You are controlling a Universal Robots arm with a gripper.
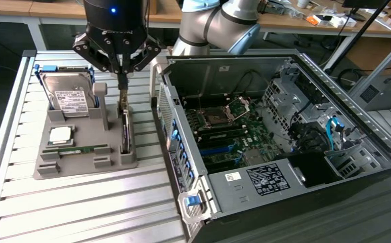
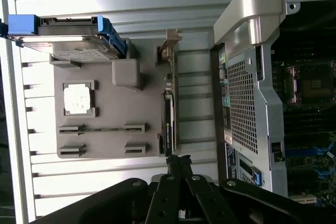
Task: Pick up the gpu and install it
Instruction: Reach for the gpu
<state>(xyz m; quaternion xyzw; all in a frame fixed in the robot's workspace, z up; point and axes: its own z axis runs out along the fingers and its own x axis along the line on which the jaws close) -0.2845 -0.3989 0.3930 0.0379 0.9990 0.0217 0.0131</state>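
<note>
Pickup stage: my tool (image 1: 122, 76) is closed, empty as far as I can see, above the gpu (image 1: 126, 127), which stands on edge in its tray (image 1: 67, 169) beside the case (image 1: 209, 71). Grasping it calls for jaws parted and squared to that thin top edge.

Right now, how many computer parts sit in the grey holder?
4. The hard drive stands at the far end, the processor lies before it, the memory stick nearer still, and the gpu stands on edge on the side facing the computer case. None seems hidden.
</note>
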